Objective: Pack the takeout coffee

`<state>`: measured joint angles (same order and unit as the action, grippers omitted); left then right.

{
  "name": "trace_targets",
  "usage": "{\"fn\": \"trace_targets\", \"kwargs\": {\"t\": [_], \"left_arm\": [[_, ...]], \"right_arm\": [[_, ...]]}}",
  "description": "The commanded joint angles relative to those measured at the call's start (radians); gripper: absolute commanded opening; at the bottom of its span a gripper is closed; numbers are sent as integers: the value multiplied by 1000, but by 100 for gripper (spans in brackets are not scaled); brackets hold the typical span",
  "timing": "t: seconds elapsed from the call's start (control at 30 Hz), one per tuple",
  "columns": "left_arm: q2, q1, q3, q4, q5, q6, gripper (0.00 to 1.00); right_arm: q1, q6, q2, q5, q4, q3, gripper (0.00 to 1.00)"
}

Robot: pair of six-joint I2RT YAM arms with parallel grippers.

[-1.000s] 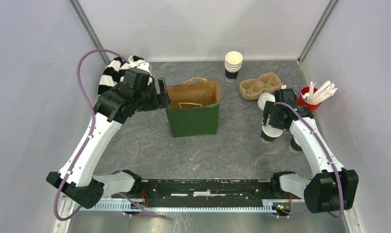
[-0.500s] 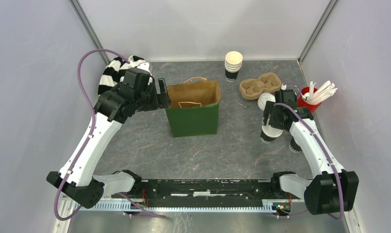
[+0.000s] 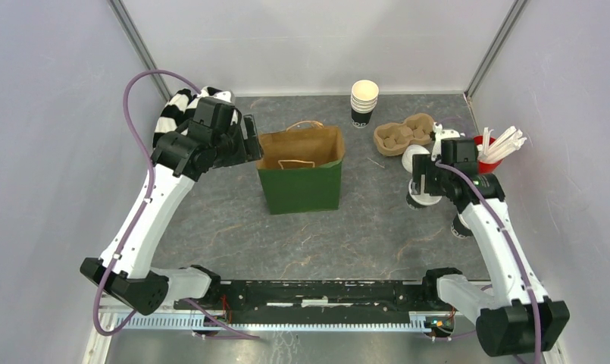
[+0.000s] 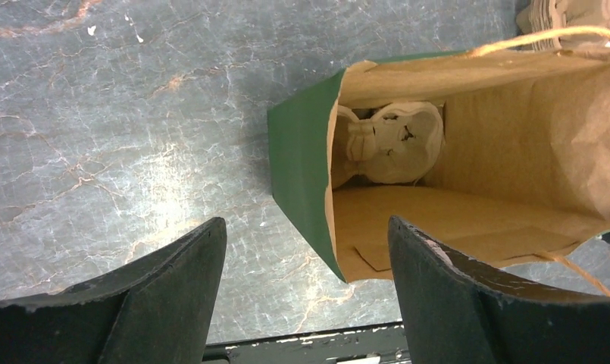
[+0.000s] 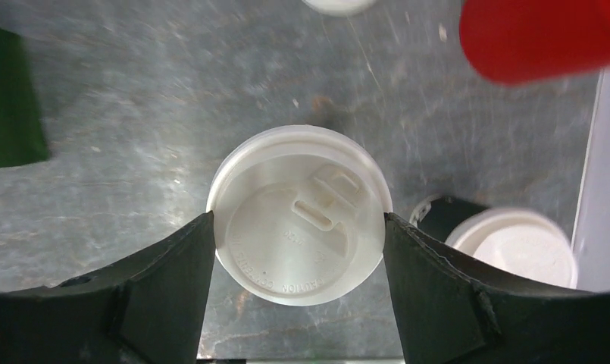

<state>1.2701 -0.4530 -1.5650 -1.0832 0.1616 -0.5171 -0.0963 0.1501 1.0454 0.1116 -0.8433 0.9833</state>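
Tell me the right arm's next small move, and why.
Probably lift the lidded cup with the right end effector: its fingers already grip the cup at its lid. The green bag stands open, ready to receive it.

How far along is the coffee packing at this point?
Done: a cardboard carrier already sits inside the green bag. In hand: the right claw grips one lidded cup at its lid; the left claw hangs open over the bag's edge. Left: both cups, including the other cup standing nearby, are outside the bag.
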Motion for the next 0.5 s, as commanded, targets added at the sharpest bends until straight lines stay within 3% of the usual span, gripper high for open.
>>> {"fn": "trace_targets", "kwargs": {"t": [0.0,0.17,0.33,0.47], "left_arm": [[24,29,-52,17,-10,17,83],[56,36,-50,59,-17,32,73],[105,36,-45,88,-46,51,65],[134,37,-21,152,-90,49,55]], "right_arm": [[2,-176,-85,-193,121,118,77],[1,-192,-142,-515,270,231,73],[0,-77,-71,-790,402,385,71],[-55,-20,35,-867,430,546,69]]}}
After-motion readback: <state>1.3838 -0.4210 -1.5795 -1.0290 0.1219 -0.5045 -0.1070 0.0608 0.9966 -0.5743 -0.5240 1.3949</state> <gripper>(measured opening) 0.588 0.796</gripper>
